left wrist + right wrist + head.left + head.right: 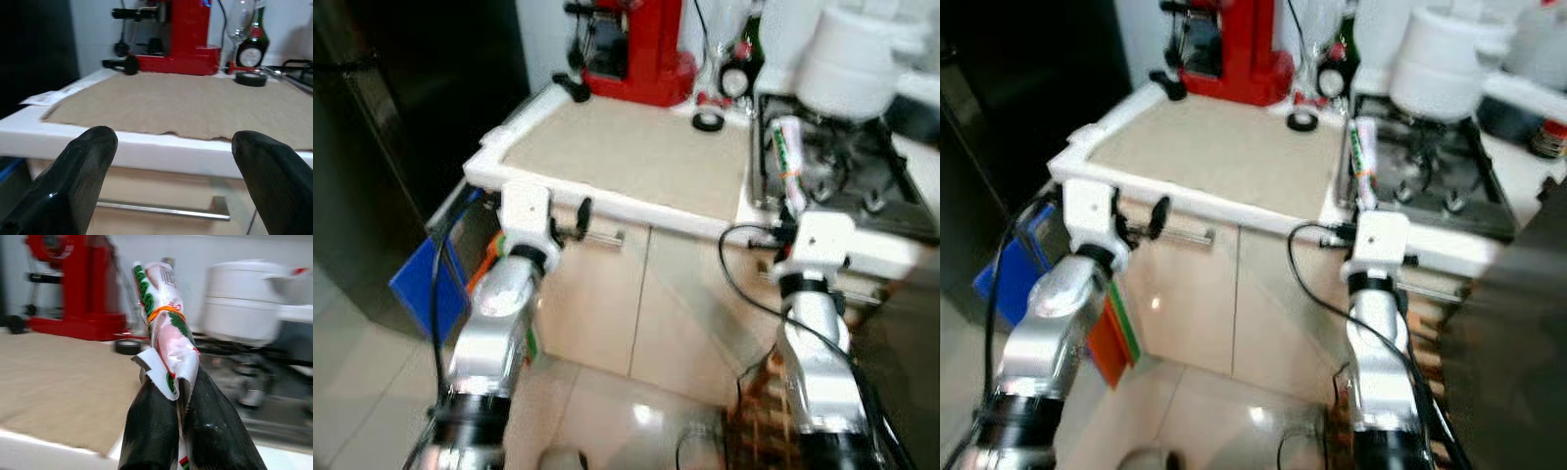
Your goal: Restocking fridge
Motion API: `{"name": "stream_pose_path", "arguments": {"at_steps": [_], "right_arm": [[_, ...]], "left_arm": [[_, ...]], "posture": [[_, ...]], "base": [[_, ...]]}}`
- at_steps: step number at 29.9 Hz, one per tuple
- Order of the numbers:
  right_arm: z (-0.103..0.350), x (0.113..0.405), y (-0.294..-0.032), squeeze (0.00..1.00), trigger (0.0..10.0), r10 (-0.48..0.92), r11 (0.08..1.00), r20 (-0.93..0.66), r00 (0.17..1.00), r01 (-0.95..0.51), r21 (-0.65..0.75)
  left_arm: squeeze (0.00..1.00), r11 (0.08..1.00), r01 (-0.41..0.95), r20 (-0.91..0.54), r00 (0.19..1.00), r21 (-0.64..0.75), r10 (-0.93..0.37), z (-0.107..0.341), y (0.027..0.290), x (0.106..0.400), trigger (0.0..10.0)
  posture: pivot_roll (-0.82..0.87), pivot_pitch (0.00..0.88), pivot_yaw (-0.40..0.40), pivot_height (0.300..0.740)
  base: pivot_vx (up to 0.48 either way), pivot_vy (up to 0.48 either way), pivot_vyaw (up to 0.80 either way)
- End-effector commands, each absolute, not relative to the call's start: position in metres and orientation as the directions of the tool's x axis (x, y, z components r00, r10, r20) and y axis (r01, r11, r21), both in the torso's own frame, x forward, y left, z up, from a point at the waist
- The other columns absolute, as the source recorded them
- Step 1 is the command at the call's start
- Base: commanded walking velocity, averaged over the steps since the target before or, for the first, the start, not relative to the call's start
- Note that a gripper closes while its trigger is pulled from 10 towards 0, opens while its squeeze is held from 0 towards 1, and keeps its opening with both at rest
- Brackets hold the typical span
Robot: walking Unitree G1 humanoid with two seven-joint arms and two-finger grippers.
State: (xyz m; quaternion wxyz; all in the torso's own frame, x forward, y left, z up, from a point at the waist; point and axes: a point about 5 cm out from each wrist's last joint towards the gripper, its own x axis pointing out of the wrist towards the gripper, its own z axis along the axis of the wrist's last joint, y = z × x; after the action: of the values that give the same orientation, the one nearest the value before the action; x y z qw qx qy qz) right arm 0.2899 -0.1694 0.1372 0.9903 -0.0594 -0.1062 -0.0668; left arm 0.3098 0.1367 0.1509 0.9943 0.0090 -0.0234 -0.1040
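Kitchen setting: white countertop (607,201) with a tan mat (626,152) across the middle of the frame, cream cabinet doors (607,304) below, glossy tiled floor (372,392) at the bottom. Dark fridge (401,108) at upper left. Red coffee machine (636,49) at top centre, behind the mat; black tape roll (709,120) on the mat's far right corner; wine glass (238,24) and dark bottle (253,46) just beside the machine. Gas hob (842,176) at upper right, carrying a white pot (852,59). Blue panel (429,286) at lower left, beside the cabinet.

Left gripper (171,191) raised before the counter edge at centre left, fingers (80,181) spread wide apart, nothing between them; metal drawer handle (161,209) visible beyond.

Right gripper (183,431) raised at centre right, near the hob's front edge, fingers pressed together on a rolled packet (166,333). Packet white with green and red print, bound by an orange rubber band (164,311), standing upright above the fingertips.
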Motion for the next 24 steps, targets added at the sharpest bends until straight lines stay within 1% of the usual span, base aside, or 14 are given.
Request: {"name": "stream_pose_path", "arguments": {"at_steps": [1,4,9,12,14,23,24], "right_arm": [[0.14,0.292,-0.168,0.0,0.0,-0.108,0.988,0.215,0.971,0.128,-0.081],[0.139,0.294,-0.164,0.0,0.0,-0.083,0.992,0.204,0.975,0.101,-0.079],[0.134,0.297,-0.16,0.0,0.0,-0.051,0.994,0.169,0.984,0.066,-0.083],[0.132,0.299,-0.16,0.0,0.0,-0.039,0.994,0.151,0.988,0.053,-0.093],[0.132,0.3,-0.16,0.0,0.0,-0.033,0.994,0.152,0.988,0.048,-0.097],[0.13,0.302,-0.158,0.0,0.0,-0.019,0.994,0.14,0.99,0.034,-0.104],[0.129,0.303,-0.157,0.0,0.0,-0.017,0.994,0.136,0.991,0.031,-0.102]], "left_arm": [[0.0,0.976,0.214,0.076,0.973,0.032,-0.216,0.159,0.134,0.312,10.0],[0.0,0.976,0.217,0.086,0.972,0.023,-0.218,0.162,0.134,0.313,10.0],[0.0,0.978,0.208,0.096,0.973,0.018,-0.209,0.163,0.135,0.312,10.0],[0.0,0.978,0.205,0.099,0.973,0.027,-0.207,0.162,0.135,0.312,10.0],[0.0,0.978,0.202,0.105,0.973,0.044,-0.206,0.162,0.135,0.312,10.0],[0.0,0.978,0.201,0.094,0.974,0.049,-0.205,0.16,0.133,0.311,10.0],[0.0,0.978,0.203,0.094,0.974,0.055,-0.208,0.16,0.133,0.312,10.0]], "posture": [[0.16,0.003,-0.027,0.74],[0.17,0.005,-0.037,0.74],[0.18,0.005,-0.053,0.74],[0.18,0.001,-0.06,0.74],[0.18,0.001,-0.063,0.74],[0.18,0.001,-0.063,0.74],[0.18,0.0,-0.061,0.74]], "base": [[0.0,0.0,0.0],[0.0,0.0,0.0],[0.0,0.463,0.0],[0.0,0.471,-0.69],[0.0,0.0,-0.8],[0.0,0.0,0.0],[-0.33,0.0,0.0]]}}
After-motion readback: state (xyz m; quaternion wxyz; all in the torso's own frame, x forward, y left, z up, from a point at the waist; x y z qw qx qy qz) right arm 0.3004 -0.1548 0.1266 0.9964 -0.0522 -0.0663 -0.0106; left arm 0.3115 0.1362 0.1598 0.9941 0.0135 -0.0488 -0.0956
